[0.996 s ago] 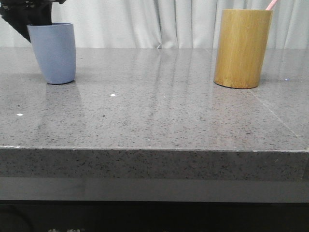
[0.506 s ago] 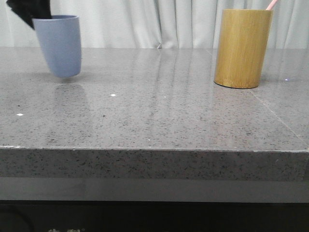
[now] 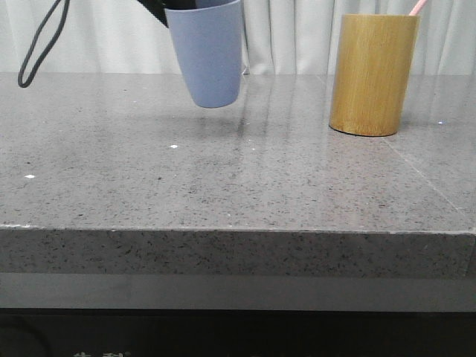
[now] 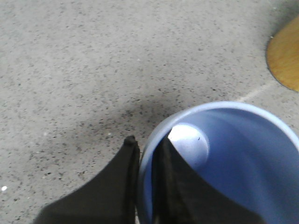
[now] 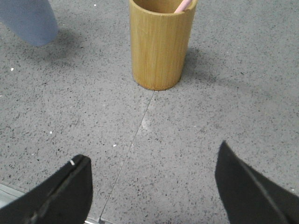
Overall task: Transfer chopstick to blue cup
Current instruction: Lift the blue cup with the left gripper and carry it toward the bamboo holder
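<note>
The blue cup [image 3: 206, 53] hangs tilted above the grey table, lifted off the surface at mid-left. My left gripper [image 4: 145, 142] is shut on the cup's rim [image 4: 142, 158], one finger inside and one outside; the cup's inside looks bare. A pink chopstick [image 3: 419, 7] pokes out of the tan bamboo holder [image 3: 373, 74] at the right rear. From the right wrist, the chopstick tip [image 5: 182, 5] leans on the holder's [image 5: 160, 44] rim, and the blue cup [image 5: 29, 21] hangs off to one side. My right gripper [image 5: 152, 161] stands open above bare table, short of the holder.
The grey speckled table [image 3: 238, 178] has a thin seam [image 5: 135, 135] running toward the holder. A black cable loop [image 3: 41, 44] hangs at the far left. White curtains close off the back.
The left gripper lifted the blue cup off the table at the far left and carried it rightward, toward the middle; it now hangs tilted in the air.
</note>
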`<state>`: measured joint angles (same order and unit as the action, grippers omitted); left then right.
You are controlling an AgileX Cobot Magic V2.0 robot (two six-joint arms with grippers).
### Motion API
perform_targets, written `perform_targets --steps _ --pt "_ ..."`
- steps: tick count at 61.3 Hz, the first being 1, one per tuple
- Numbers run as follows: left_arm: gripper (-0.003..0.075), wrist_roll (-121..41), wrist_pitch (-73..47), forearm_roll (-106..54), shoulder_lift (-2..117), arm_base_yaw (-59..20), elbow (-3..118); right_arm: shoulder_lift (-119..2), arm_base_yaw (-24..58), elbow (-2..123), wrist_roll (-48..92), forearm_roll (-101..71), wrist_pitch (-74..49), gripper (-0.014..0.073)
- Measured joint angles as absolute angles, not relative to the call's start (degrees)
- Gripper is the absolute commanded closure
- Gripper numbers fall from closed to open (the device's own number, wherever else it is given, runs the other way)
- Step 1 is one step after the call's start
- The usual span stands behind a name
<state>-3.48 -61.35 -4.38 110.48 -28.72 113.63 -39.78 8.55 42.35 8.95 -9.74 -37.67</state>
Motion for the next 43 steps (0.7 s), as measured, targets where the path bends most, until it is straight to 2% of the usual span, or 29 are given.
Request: perform_targets --steps 43 --pt "0.0739 -3.48 -58.41 -5.36 111.60 -30.15 113.76 -39.78 8.55 42.35 8.95 -9.74 -39.20 0.0036"
